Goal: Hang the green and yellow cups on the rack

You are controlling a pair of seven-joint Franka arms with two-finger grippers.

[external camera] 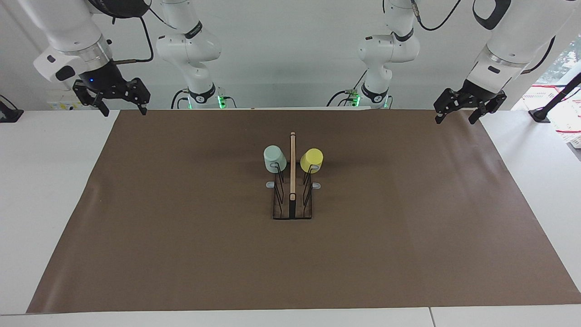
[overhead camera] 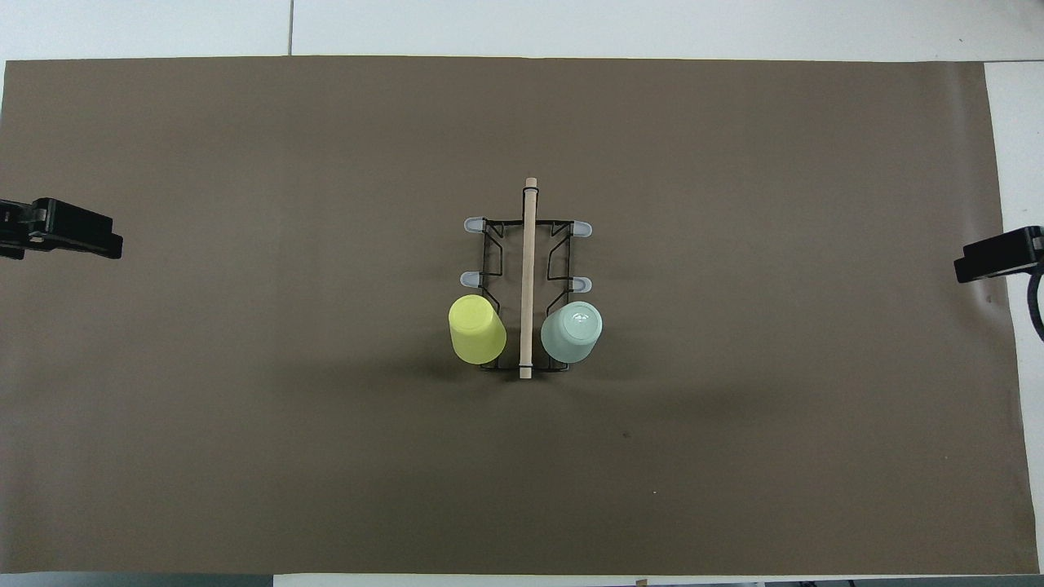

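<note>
While raised, both pincers (external camera: 457,114) (external camera: 122,109) agape

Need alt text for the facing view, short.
A green cup and a yellow cup hang upside down on the rack mid-mat, either side of its wooden bar. The left gripper and right gripper hang open over the mat's robot-side corners.

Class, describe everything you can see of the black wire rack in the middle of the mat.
The rack is thin black wire on a flat dark base, with a level pale wooden centre bar and grey-tipped prongs. It stands on the brown mat near the table's middle. An upturned green cup and yellow cup hang on the two prongs nearest the robots, one each side of the bar. The other visible prongs are bare. No gripper touches it.
</note>
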